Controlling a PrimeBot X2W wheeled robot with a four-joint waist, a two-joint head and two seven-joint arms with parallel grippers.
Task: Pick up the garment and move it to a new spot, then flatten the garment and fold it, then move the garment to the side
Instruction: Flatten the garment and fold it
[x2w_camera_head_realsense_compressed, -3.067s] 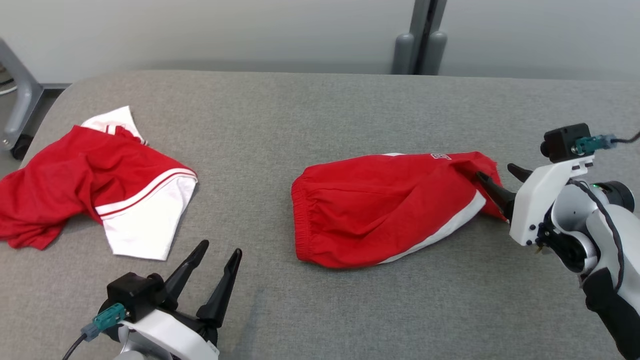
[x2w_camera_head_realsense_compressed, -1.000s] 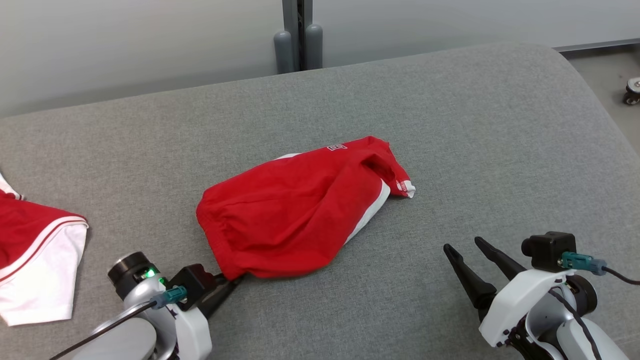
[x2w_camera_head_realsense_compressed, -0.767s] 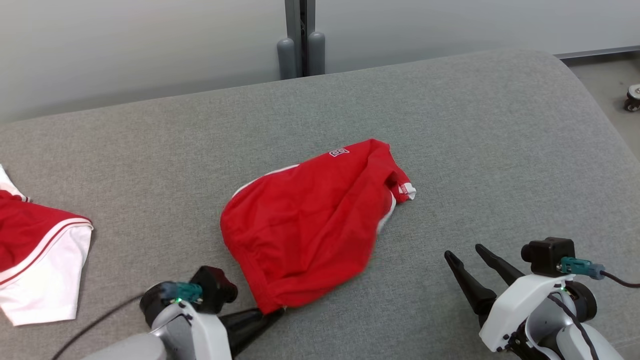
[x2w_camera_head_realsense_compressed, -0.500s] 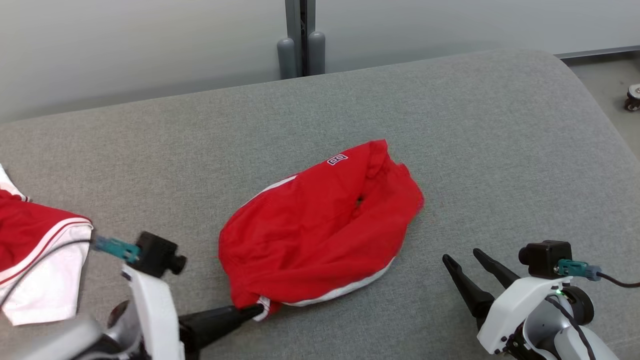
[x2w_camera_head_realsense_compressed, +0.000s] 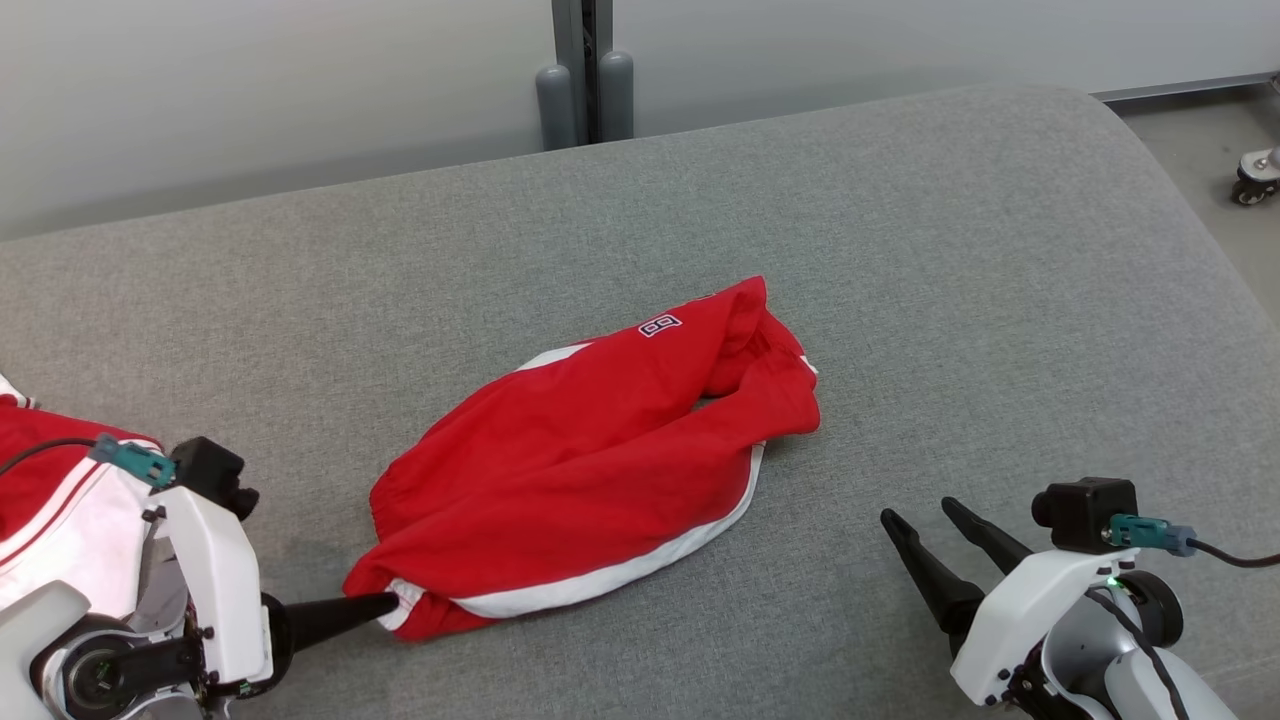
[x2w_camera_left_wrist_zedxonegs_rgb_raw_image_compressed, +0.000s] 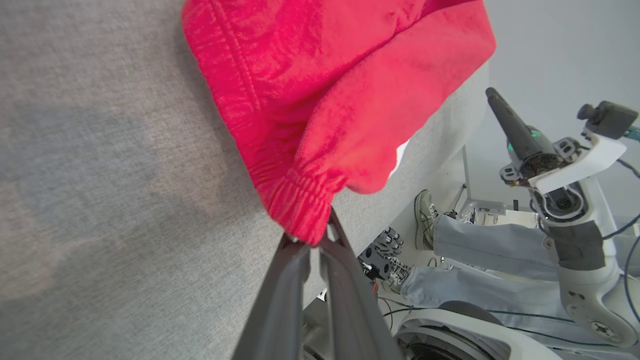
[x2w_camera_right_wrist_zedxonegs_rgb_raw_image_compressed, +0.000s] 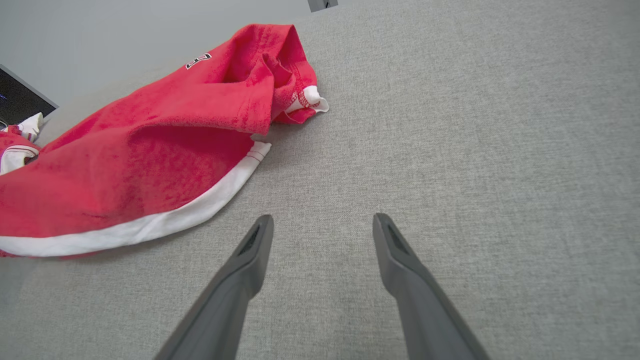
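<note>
Grey woven cloth covers the broad padded surface (x2w_camera_head_realsense_compressed: 1000, 280), with a pale wall (x2w_camera_head_realsense_compressed: 300, 100) behind it. At the near left, the left gripper (x2w_camera_head_realsense_compressed: 388, 604) lies low, slanting down toward the surface. Its two dark fingers are pinched together on the gathered waistband corner of the garment (x2w_camera_head_realsense_compressed: 590, 470), a pair of red shorts with white trim. The left wrist view confirms the hold: the elastic hem is clamped at the fingertips and the cloth fans away from them. Such a low corner hold looks suited to dragging, since the garment lies drawn out in a long diagonal from that corner toward the middle of the surface, its far leg end bunched and folded over itself. The right gripper (x2w_camera_head_realsense_compressed: 920, 512) hovers at the near right, jaws spread wide and holding nothing, well apart from the cloth. It seems placed ready to take the opposite end for flattening. Other red-and-white clothing (x2w_camera_head_realsense_compressed: 50, 500) lies at the left edge, partly behind the left arm.
</note>
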